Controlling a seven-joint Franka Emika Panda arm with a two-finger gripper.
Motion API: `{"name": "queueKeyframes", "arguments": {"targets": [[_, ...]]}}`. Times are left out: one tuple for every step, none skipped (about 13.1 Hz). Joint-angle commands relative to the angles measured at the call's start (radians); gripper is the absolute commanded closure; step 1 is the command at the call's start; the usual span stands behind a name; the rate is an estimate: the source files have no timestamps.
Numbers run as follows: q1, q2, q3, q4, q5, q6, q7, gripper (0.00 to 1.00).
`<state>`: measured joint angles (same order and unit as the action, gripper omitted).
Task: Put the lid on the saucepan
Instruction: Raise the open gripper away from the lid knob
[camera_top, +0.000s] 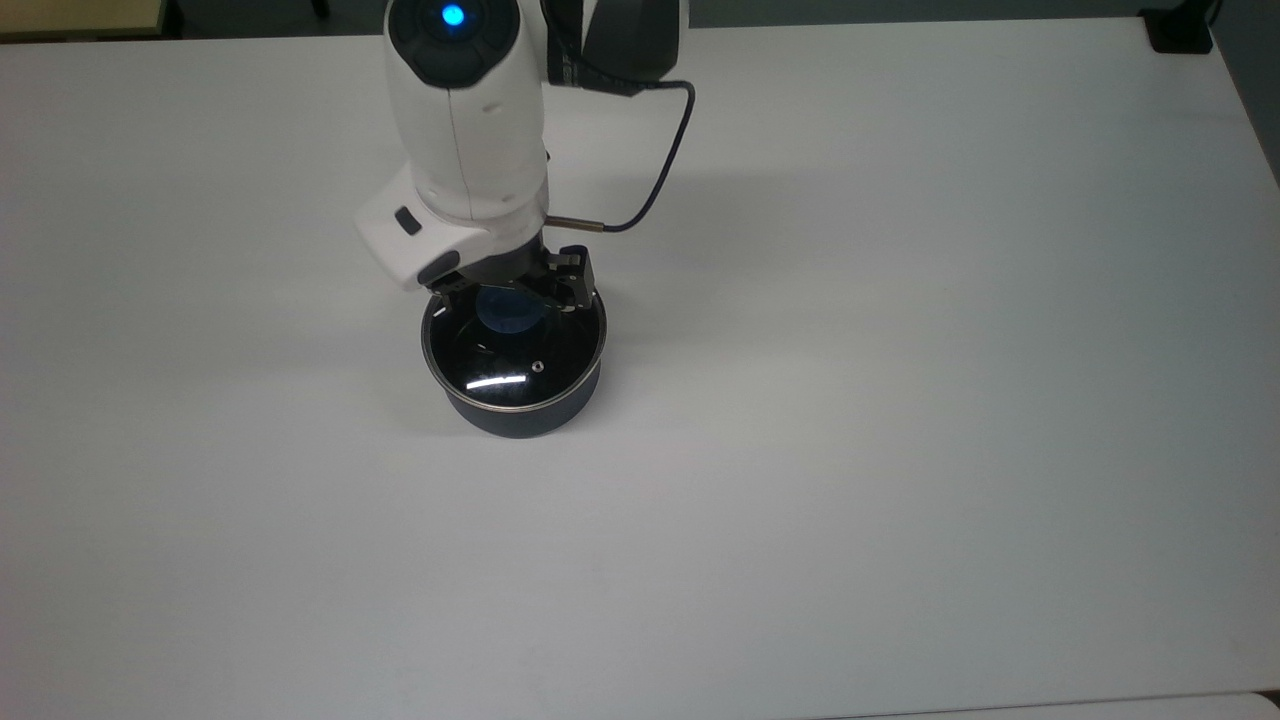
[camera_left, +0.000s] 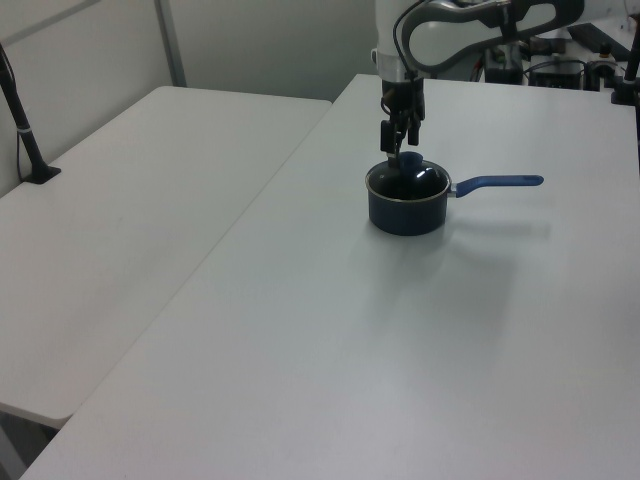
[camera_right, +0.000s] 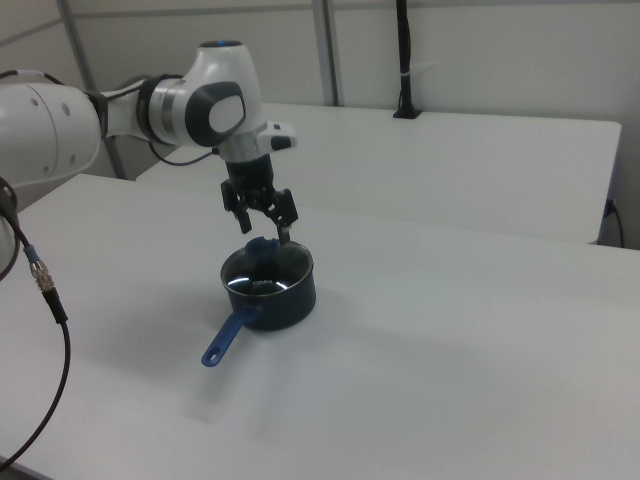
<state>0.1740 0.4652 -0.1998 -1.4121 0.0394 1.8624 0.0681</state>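
Observation:
The black saucepan (camera_top: 520, 415) stands on the white table, its blue handle (camera_left: 497, 183) pointing to the left view's right. The glass lid (camera_top: 513, 350) lies flat on the saucepan's rim, blue knob (camera_top: 508, 310) up. My gripper (camera_right: 265, 226) hangs open just above the knob, a finger on each side and clear of it. In the left view the gripper (camera_left: 400, 140) is a little above the lid (camera_left: 408, 180). The right view shows the saucepan (camera_right: 285, 300) with its handle (camera_right: 224, 340) pointing toward the camera.
A second white table (camera_left: 120, 200) lies beside this one, with a black clamped post (camera_left: 25, 120) on it. A black block (camera_top: 1180, 30) sits at the far right corner in the top view. A cable (camera_right: 40, 280) hangs at the right view's left.

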Motion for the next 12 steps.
{"name": "queueKeyframes", "arguments": {"targets": [[-0.004,-0.15,-0.003,-0.095,-0.015,0.003,0.018,0.0],[-0.011,-0.219,0.002,-0.157,-0.013,0.003,0.016,0.0],[-0.024,-0.281,0.017,-0.207,-0.013,0.003,0.018,0.0],[-0.057,-0.336,0.045,-0.252,-0.013,-0.012,0.021,0.0],[-0.086,-0.37,0.068,-0.266,-0.015,-0.055,0.018,0.0],[-0.094,-0.393,0.069,-0.266,-0.016,-0.098,0.016,0.0],[-0.103,-0.411,0.069,-0.263,-0.022,-0.126,0.013,0.0],[-0.106,-0.418,0.069,-0.263,-0.035,-0.141,0.013,0.0],[-0.108,-0.418,0.069,-0.261,-0.041,-0.146,0.013,0.0],[-0.108,-0.418,0.069,-0.261,-0.039,-0.149,0.013,0.0],[-0.106,-0.416,0.071,-0.261,-0.041,-0.154,0.019,0.0],[-0.106,-0.416,0.069,-0.261,-0.039,-0.154,0.021,0.0]]}}
